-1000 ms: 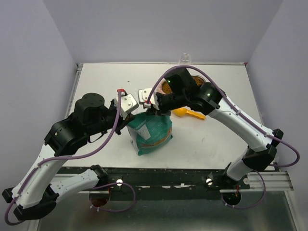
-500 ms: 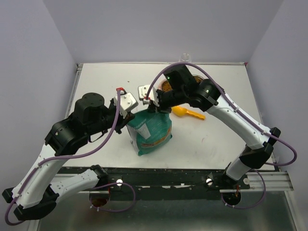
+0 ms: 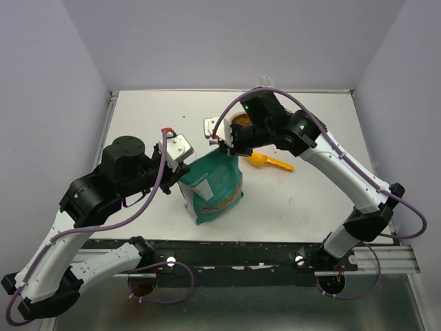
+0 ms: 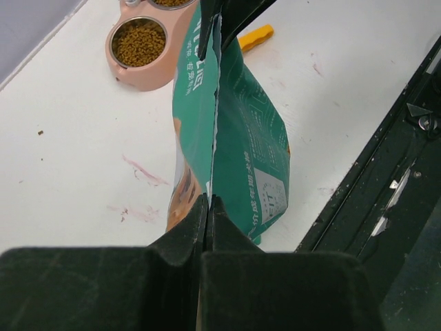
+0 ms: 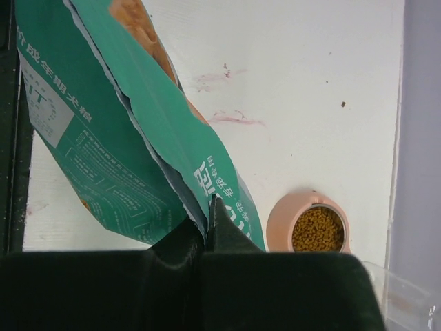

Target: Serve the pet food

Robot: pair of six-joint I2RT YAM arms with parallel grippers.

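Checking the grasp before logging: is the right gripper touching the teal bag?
Touching. The right wrist view shows the right gripper shut on the teal bag at its top edge.

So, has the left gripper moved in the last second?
Yes. The left gripper, shut on the teal bag, slid slightly left in the top view, away from the orange scoop.

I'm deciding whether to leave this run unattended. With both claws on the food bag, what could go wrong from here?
1. The left claw and right claw each pinch only the thin top edge of the teal bag; it might slip free or tear if they pull apart.
2. The pink bowl already holds kibble, so pouring more may overflow it.
3. The orange scoop lies just beyond the bag and could get knocked.
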